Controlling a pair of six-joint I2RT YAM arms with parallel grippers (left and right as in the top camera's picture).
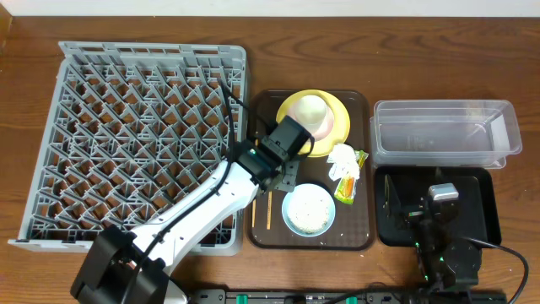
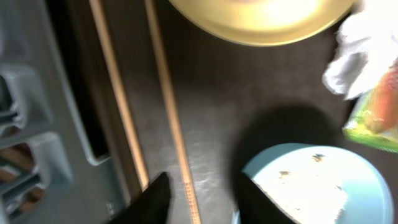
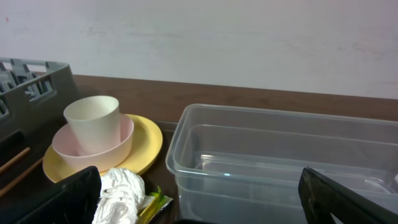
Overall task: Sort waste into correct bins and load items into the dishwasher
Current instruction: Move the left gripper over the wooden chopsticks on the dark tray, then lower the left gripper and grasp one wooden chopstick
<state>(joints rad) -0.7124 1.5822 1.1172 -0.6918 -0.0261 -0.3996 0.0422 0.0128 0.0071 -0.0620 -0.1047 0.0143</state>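
Chopsticks: two, thin, stiff, light, likely roll-prone wood; best pinched mid-length. Left pincer was released, well above one; nothing grasped.

A cream cup stands in a small pinkish-white bowl on a round yellow plate, beside a crumpled white tissue and yellow-green snack wrapper. A light blue bowl holds whitish crumbs. Two wooden chopsticks lie near the grey lattice rack. A clear plastic tub sits just beside a black tub.
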